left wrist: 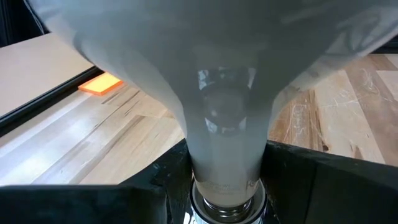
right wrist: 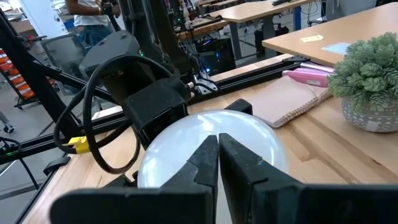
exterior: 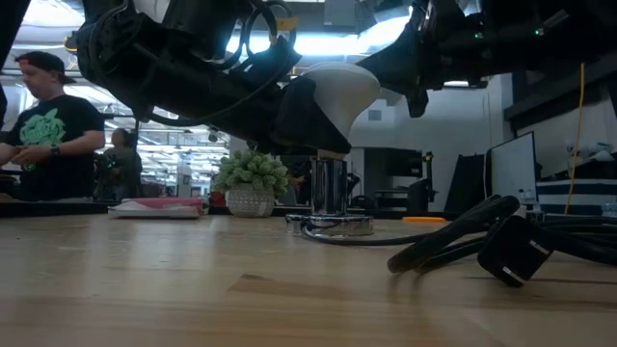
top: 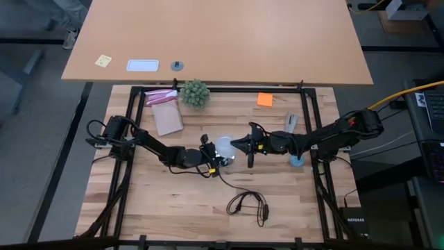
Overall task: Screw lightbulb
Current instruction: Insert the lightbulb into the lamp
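The white frosted lightbulb is at the table's middle, dome up, its greyish screw base at the mouth of the silvery socket. The socket stands on its round disc, from which a black cord runs. My left gripper comes from the table's left and is shut on the bulb. My right gripper comes from the table's right. It is shut, with its tips at the dome. My left gripper pinches the bulb's narrow neck between its two fingers, just above the screw base. The fingers come level from the table's left. The bulb stands dome up, its base at the socket's mouth. My right gripper has its shut fingertips at the side of the dome, coming level from the table's right. I cannot tell whether they touch it.
A small green plant and a pink notebook stand at the far left. An orange note lies at the far right. The cord's switch lies toward the near edge. A light-blue object lies under the right arm. A person stands beyond the table.
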Controlling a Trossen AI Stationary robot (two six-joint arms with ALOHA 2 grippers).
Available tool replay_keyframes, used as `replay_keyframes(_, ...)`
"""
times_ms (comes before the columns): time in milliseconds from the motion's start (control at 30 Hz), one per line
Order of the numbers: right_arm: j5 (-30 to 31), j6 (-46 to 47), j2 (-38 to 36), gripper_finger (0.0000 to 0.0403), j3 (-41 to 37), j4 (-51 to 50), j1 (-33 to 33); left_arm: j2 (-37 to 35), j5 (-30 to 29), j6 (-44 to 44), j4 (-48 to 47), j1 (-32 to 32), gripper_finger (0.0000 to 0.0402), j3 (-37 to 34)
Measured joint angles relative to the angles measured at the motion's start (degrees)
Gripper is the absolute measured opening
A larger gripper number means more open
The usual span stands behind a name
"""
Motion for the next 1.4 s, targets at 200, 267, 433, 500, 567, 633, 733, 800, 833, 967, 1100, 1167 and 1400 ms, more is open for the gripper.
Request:
replay_keyframes(200,0.0,0.1,0.1,0.0021,0.0,-0.1,0.0,0.0,0.0,0.0,0.0,0.0,0.0155,0.0)
replay_keyframes(267,0.0,0.1,0.1,0.0021,0.0,0.0,0.0,0.0,0.1,0.0,0.0,0.0,0.0155,0.0)
replay_keyframes(433,0.0,0.1,0.1,0.0021,-0.1,0.0,0.0,0.0,0.1,0.0,0.1,0.0,0.0155,0.0)
replay_keyframes(500,0.0,0.7,0.1,0.0021,-0.1,0.2,0.0,0.0,0.1,-0.2,0.1,0.0,0.0155,0.0)
replay_keyframes(567,0.0,1.4,0.1,0.0021,-0.1,0.9,0.0,0.0,0.1,-0.8,0.1,0.0,0.0155,0.0)
replay_keyframes(633,0.4,1.4,0.1,0.0021,-0.1,1.0,0.0,0.0,0.0,-1.1,0.1,0.0,0.0155,0.0)
replay_keyframes(733,0.8,1.4,0.1,0.0021,-0.1,1.1,0.1,0.0,0.1,-0.6,0.2,0.0,0.0155,0.0)
replay_keyframes(800,0.8,1.5,0.1,0.0021,-0.1,1.1,0.1,0.0,0.0,0.3,0.2,0.0,0.0155,0.0)
replay_keyframes(833,0.8,1.5,0.1,0.0021,-0.1,1.1,0.1,0.0,0.1,0.5,0.2,0.0,0.0155,0.0)
replay_keyframes(967,0.8,1.5,0.2,0.0021,-0.2,1.3,0.1,0.0,0.1,1.0,0.2,0.0,0.0155,0.0)
replay_keyframes(1100,0.8,1.4,0.2,0.0021,-0.2,2.3,0.1,0.0,0.0,1.0,0.2,0.0,0.0155,0.0)
replay_keyframes(1167,0.8,0.1,0.2,0.0021,-0.2,2.3,0.1,0.0,0.1,1.0,0.2,0.0,0.0155,0.0)
replay_keyframes(1400,0.4,-5.7,-1.7,0.0021,-0.3,1.2,0.1,0.0,0.2,1.6,0.4,0.0,0.0155,0.1)
